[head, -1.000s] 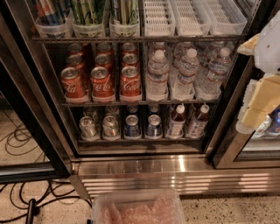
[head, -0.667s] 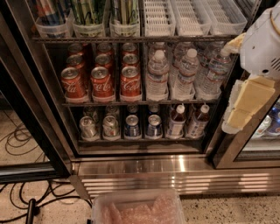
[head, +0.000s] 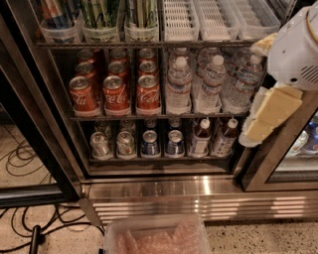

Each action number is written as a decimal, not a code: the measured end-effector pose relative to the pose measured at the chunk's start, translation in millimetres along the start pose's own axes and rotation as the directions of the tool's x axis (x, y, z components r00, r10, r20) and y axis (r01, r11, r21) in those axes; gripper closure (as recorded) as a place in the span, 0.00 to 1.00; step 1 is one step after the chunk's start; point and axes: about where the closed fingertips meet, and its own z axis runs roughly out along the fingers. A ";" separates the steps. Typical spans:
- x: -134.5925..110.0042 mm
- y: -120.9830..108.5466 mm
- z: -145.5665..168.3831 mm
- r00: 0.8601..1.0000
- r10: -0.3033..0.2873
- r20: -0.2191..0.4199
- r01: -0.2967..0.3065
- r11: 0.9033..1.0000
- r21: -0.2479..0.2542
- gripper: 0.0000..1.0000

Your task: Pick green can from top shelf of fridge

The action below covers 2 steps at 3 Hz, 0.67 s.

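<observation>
Nearest, at the bottom edge, a clear plastic tub (head: 154, 233) of pinkish stuff, black cables (head: 30, 223) to its left, and just beyond, the ribbed stainless steel base (head: 198, 198) of the large glass-door fridge (head: 44, 114). At the right edge, level with the water bottles (head: 211, 84), the white and pale yellow gripper (head: 268, 116), well apart from the target; fully open. Farther in and higher, above the red cola cans (head: 117, 92), the tall slim green can with whitish streaks (head: 97, 11), upright in a clear tub on the dark wire top shelf (head: 149, 44), right of a blue-and-red can (head: 57, 12) and left of the white slotted trays (head: 213, 17).
</observation>
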 end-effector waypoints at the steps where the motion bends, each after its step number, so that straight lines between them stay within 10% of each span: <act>1: -43.6 2.6 -9.2 0.986 0.069 0.154 -0.083 0.993 0.087 0.00; 2: -89.0 -11.5 -16.6 0.942 0.149 0.300 -0.202 0.967 0.154 0.00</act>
